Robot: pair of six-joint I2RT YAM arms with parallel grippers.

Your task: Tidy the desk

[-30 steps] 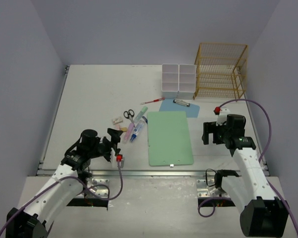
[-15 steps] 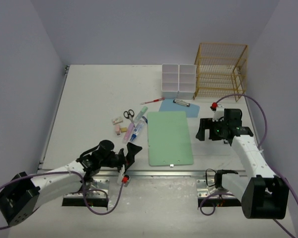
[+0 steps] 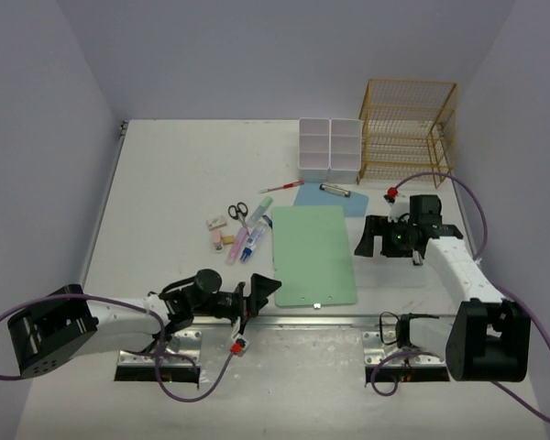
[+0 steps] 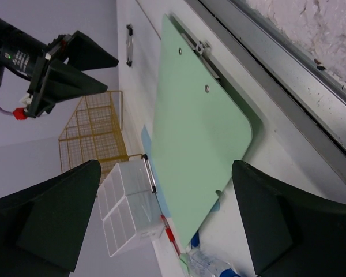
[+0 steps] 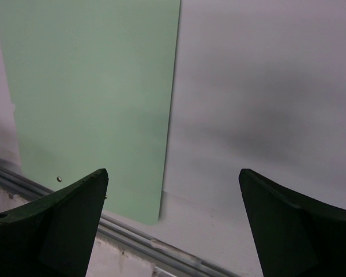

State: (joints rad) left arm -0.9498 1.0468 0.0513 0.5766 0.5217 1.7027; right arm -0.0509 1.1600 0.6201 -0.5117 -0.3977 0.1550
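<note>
Currently, both claws stand apart and hold nothing. The left claw (image 3: 266, 293) lies low at the near left corner of the green clipboard (image 3: 313, 252), above the metal rail (image 3: 348, 320) that runs just near of the clipboard's clip end. Its wrist view shows the fingers spread wide, with the board framed between them and touching neither. The right claw (image 3: 362, 240) hovers just beside the clipboard's right edge, fingers likewise spread and aimed at that edge. No contact is evident.

Assessment: the step in hand appears to be a two-sided approach to the green clipboard. The board's near edge is propped off the desk (image 3: 183, 174) by the clip beneath, so a finger could get under that edge directly. One claw should steady the board, and the other should close only once a finger is beneath that edge. The left claw should stay off the rail. The clipboard's far edge overlaps a blue clipboard (image 3: 335, 197), which any slide may drag along.

The desk lies directly under both claws and extends left, right and far of the green clipboard. Highlighters (image 3: 243, 243) and scissors (image 3: 238, 211) lie left of the clipboard. A white organizer (image 3: 330, 148) sits beyond its far edge, and a gold wire rack (image 3: 408, 128) stands far right of it.
</note>
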